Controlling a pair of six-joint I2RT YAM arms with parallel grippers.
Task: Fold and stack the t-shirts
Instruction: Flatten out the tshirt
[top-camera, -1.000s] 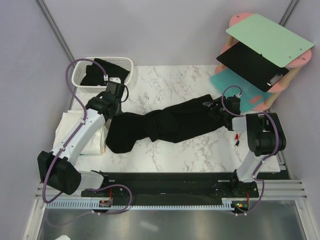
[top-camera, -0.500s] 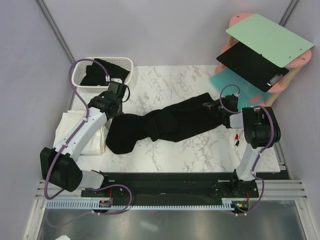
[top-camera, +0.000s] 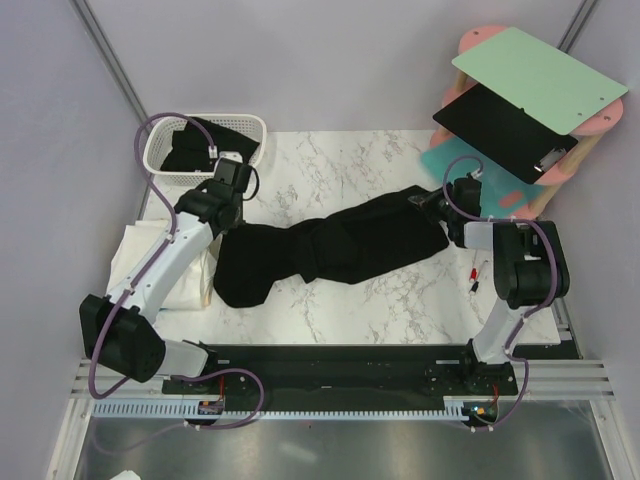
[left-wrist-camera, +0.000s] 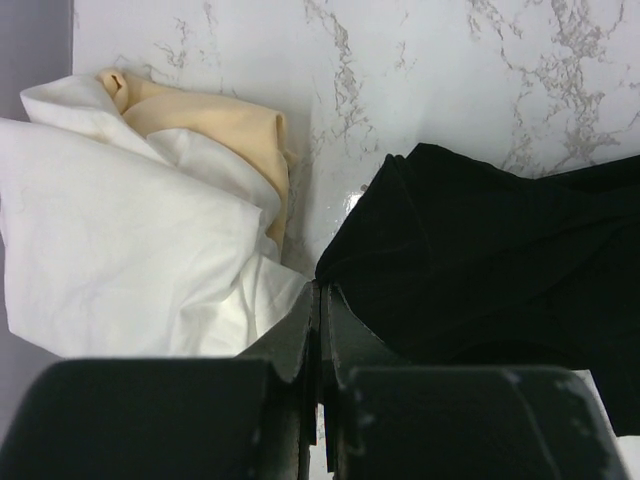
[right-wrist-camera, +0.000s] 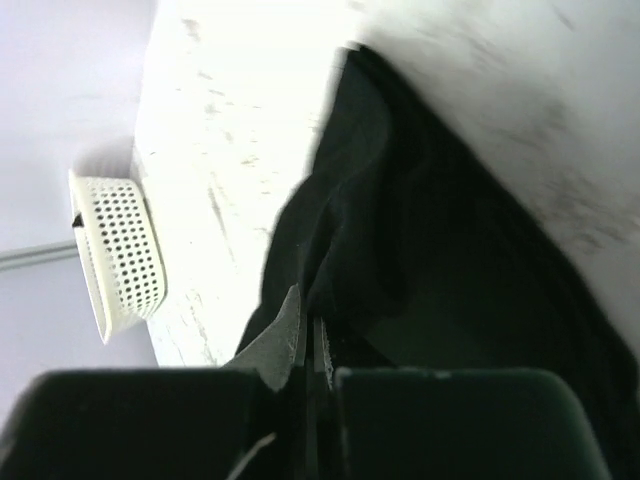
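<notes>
My right gripper is clamped fully closed on the 3 o'clock end of the black t-shirt. My left gripper is closed tight too, nipping that shirt's edge around 9 o'clock. So it's strung out, rumpled, across the middle of the marble table. Right beside its left end are a white t-shirt and a cream t-shirt. Farther out, the white basket with black cloth sits at 11, and a green board over a black board at 2.
</notes>
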